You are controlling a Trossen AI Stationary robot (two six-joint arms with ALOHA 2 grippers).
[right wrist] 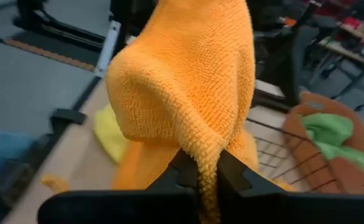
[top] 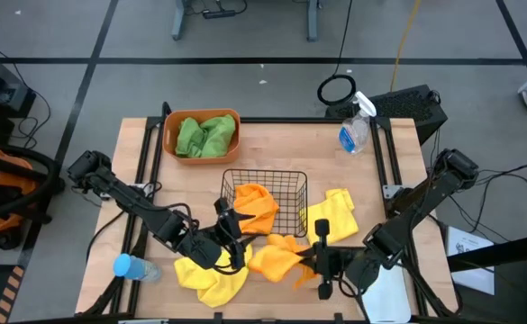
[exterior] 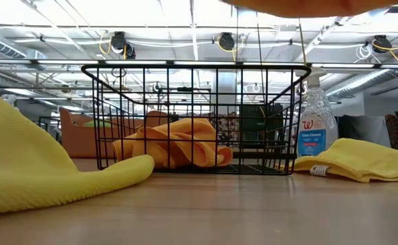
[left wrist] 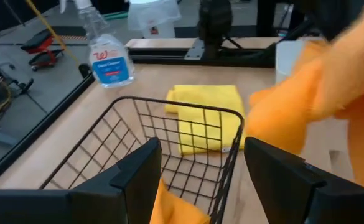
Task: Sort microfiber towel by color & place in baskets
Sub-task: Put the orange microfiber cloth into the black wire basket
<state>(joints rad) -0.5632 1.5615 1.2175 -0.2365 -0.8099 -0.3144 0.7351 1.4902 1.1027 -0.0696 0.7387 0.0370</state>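
Observation:
One orange towel (top: 254, 207) lies inside the black wire basket (top: 290, 180). A second orange towel (top: 277, 256) is in my right gripper (top: 311, 259), which is shut on it just near of the basket. My left gripper (top: 230, 232) is open at the basket's near left corner and touches nothing; its wrist view looks over the basket rim (left wrist: 188, 109). Two green towels (top: 204, 135) fill the orange tub (top: 168, 135). One yellow towel (top: 331, 216) lies on the table right of the basket, another (top: 211, 274) near the front edge. The white bin (left wrist: 287, 56) shows behind the held towel. My right gripper pinches a bunched fold of the orange towel (right wrist: 208, 165) between its two fingers (right wrist: 185, 174), coming from the table's right. The cloth bulges up in front of the fingers in several layers. In the low view the towel (exterior: 301, 5) is lifted clear above the basket's height.
A clear spray bottle (top: 355, 130) stands at the far right of the table, and a blue-capped bottle (top: 132, 267) lies at the near left. Black rails run along both table sides. Bare wood lies between the tub and the spray bottle.

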